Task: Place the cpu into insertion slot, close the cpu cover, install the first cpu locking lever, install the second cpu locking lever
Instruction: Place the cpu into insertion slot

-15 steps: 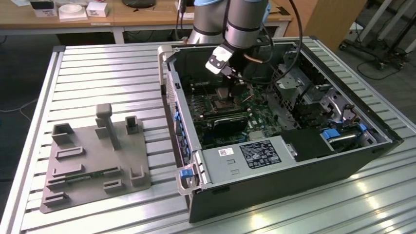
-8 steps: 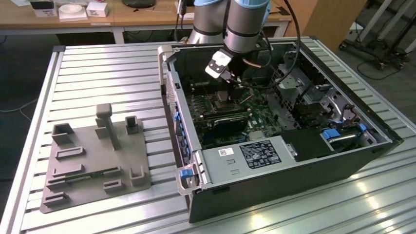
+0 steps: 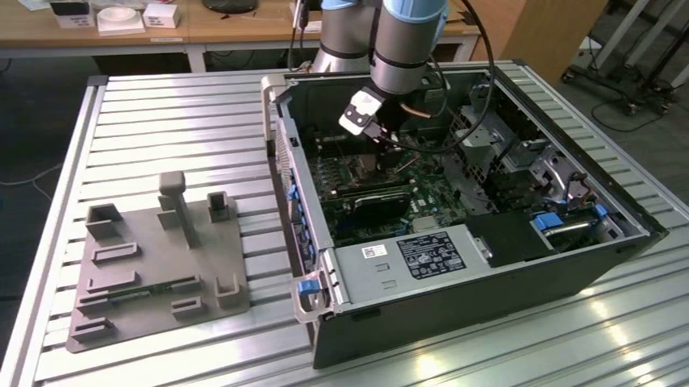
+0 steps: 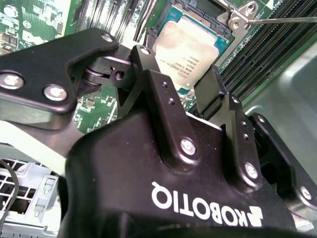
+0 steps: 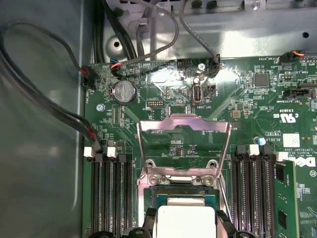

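Ribbed aluminium table [image 3: 161,105]. An open black computer case [image 3: 473,298] lies on it, with a grey moulded fixture plate [image 3: 151,266] well apart toward the exterior view's left. The arm reaches down into the case. The black gripper [image 4: 177,63] hangs over the green circuit board [image 5: 163,99], between banks of long black memory slots [image 5: 111,198]. The small flat silvery-beige square cpu [image 4: 190,47] lies in the square metal-rimmed insertion slot [image 5: 184,188], right at the gripper. The thin silvery frame-shaped cpu cover [image 5: 183,122] is swung up, off the slot. Cpu grasped or let go: cannot tell.
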`<control>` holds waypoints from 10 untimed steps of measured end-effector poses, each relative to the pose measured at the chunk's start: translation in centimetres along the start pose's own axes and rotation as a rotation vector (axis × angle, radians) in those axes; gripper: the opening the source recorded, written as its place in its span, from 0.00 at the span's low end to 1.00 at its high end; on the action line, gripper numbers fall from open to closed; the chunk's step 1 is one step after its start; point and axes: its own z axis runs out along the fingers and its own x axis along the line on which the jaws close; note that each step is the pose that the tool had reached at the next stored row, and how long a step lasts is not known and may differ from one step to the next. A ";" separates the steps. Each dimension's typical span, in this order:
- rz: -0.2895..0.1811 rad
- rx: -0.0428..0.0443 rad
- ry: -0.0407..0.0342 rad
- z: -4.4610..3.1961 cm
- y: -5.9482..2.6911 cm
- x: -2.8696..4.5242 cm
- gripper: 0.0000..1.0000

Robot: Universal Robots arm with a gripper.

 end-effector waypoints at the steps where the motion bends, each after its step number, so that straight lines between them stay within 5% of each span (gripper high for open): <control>1: 0.000 0.0000 0.0000 0.06 -0.02 0.00 0.54; 10: 0.000 0.0015 -0.0005 0.79 -0.23 0.01 0.54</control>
